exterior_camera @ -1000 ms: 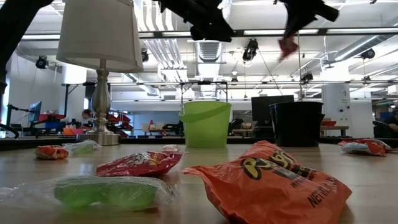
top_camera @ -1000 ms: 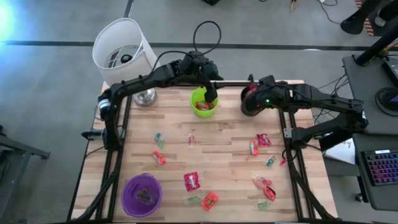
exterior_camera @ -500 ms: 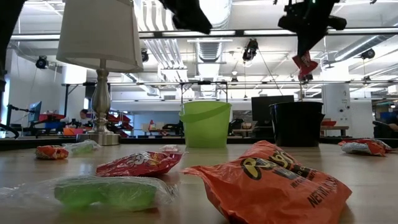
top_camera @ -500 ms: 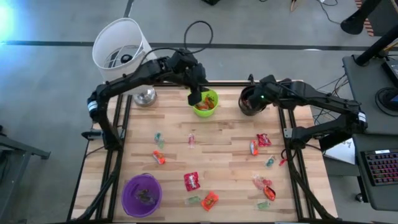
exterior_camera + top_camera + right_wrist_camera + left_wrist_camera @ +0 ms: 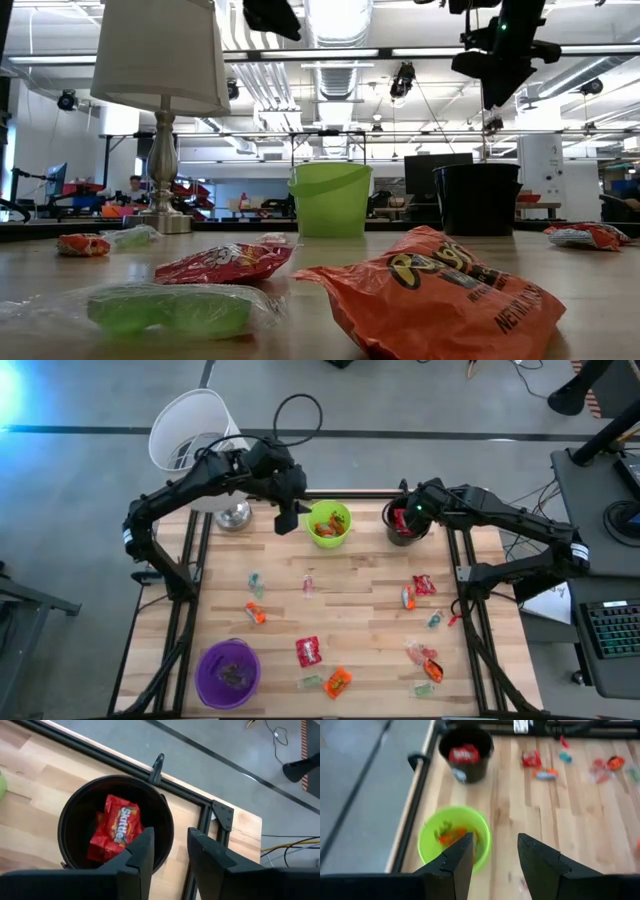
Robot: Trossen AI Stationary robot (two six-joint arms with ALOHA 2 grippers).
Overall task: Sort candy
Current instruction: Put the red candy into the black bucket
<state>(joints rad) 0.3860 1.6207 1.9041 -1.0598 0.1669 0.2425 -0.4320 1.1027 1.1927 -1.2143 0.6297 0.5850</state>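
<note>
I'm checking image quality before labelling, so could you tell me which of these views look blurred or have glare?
Left wrist view: motion-blurred, the green cup and sweets smeared. Right wrist view: sharp, the red packet in the black cup readable. High view: bright glare at its upper left corner. Low view: the nearest orange packet soft.

Two cups [image 5: 329, 524] side by side at table's [image 5: 360, 595] back edge, candy [image 5: 309, 651] scattered in front, lamp [image 5: 198, 435] back-left

Two dark jointed arms, a black cable looping off the left arm [image 5: 190, 485], a green light glowing on the right arm [image 5: 500, 515].
</note>
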